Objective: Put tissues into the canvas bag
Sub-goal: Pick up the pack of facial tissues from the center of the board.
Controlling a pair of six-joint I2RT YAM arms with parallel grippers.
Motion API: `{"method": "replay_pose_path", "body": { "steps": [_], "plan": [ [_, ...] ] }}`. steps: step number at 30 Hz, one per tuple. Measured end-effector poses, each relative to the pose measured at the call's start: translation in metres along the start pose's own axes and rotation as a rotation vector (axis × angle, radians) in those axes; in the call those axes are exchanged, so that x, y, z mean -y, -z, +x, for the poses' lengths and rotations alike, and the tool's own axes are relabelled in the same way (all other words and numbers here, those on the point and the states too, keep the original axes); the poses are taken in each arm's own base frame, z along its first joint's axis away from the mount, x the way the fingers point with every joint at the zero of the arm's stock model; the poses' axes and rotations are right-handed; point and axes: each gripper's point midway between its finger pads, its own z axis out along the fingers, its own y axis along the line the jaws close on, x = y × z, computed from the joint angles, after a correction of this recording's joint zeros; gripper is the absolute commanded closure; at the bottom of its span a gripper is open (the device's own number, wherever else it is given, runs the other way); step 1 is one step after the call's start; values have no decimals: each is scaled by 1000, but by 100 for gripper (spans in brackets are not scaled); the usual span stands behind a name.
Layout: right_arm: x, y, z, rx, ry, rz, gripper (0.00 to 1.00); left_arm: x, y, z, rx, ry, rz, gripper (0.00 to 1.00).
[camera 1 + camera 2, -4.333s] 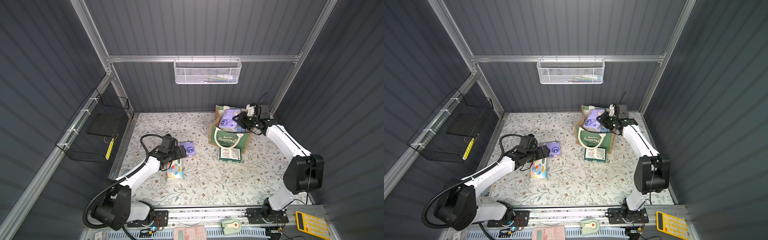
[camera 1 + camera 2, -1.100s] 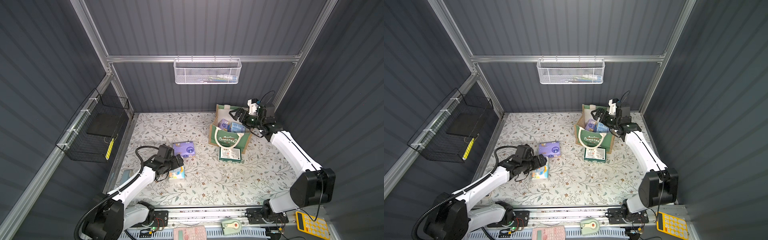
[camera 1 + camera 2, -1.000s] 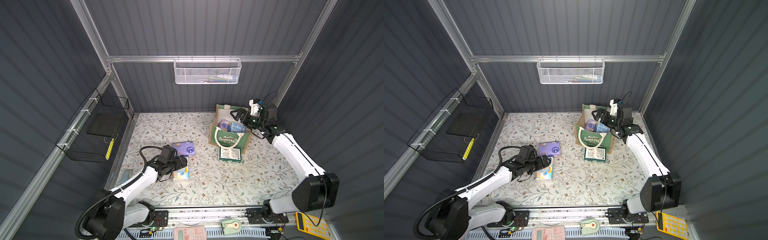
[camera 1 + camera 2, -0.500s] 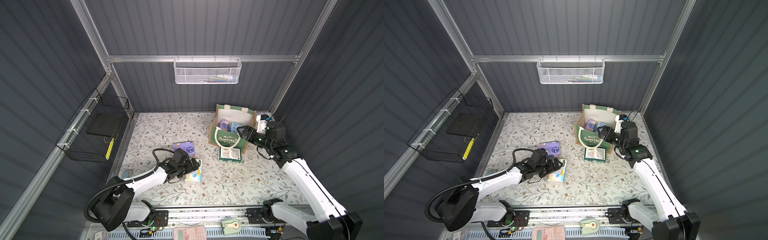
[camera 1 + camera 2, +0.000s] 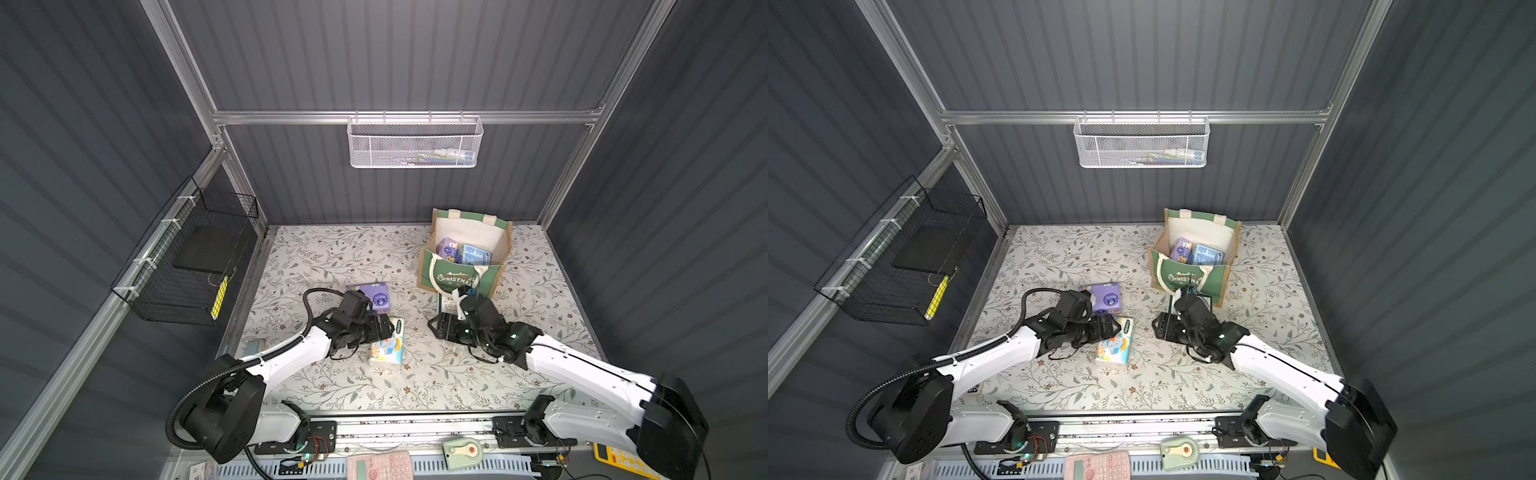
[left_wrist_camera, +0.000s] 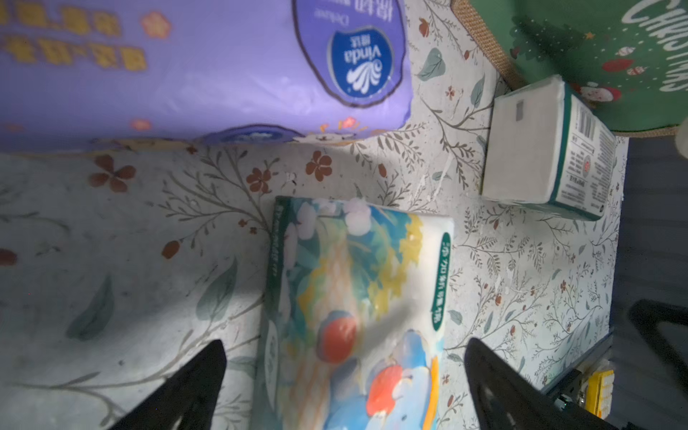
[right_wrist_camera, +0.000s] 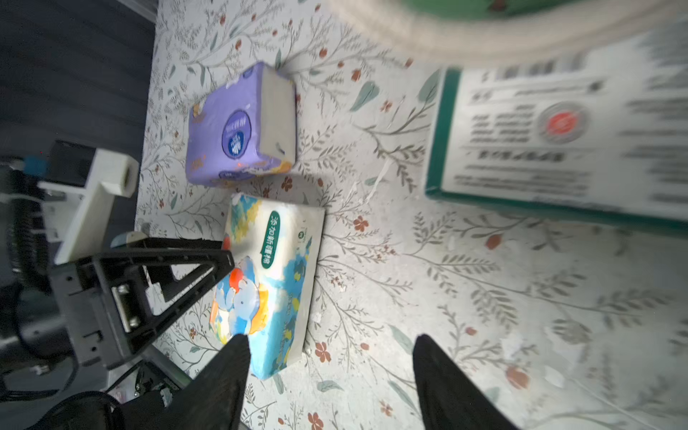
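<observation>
Soft overhead light, blurry wrist views

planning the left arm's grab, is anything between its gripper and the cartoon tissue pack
Nothing visible does: the open left gripper straddles the cartoon pack, one finger on each side of it.

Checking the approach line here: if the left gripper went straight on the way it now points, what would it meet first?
Most likely the cartoon tissue pack: in the left wrist view it lies right ahead of the open left gripper, within the span of its fingers. Its height above the pack is unclear.
</observation>
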Motion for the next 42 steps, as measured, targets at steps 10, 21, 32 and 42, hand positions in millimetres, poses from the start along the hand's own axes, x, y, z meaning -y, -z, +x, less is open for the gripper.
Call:
{"method": "replay_pose_path", "body": {
  "steps": [10, 21, 32, 42],
  "plan": [
    [-35, -48, 31, -128, 18, -85, 45, -15, -1, 16, -95, -7, 84, 7],
    [-48, -74, 35, -227, -14, -124, 59, 9, -10, 33, -156, 33, 267, 14],
    [-19, -69, 5, -172, -88, -87, 58, 46, -27, 34, -140, 72, 383, 12],
    [-10, -53, 14, -186, -37, -69, 55, 32, -19, 23, -88, 106, 355, 10]
  ]
}}
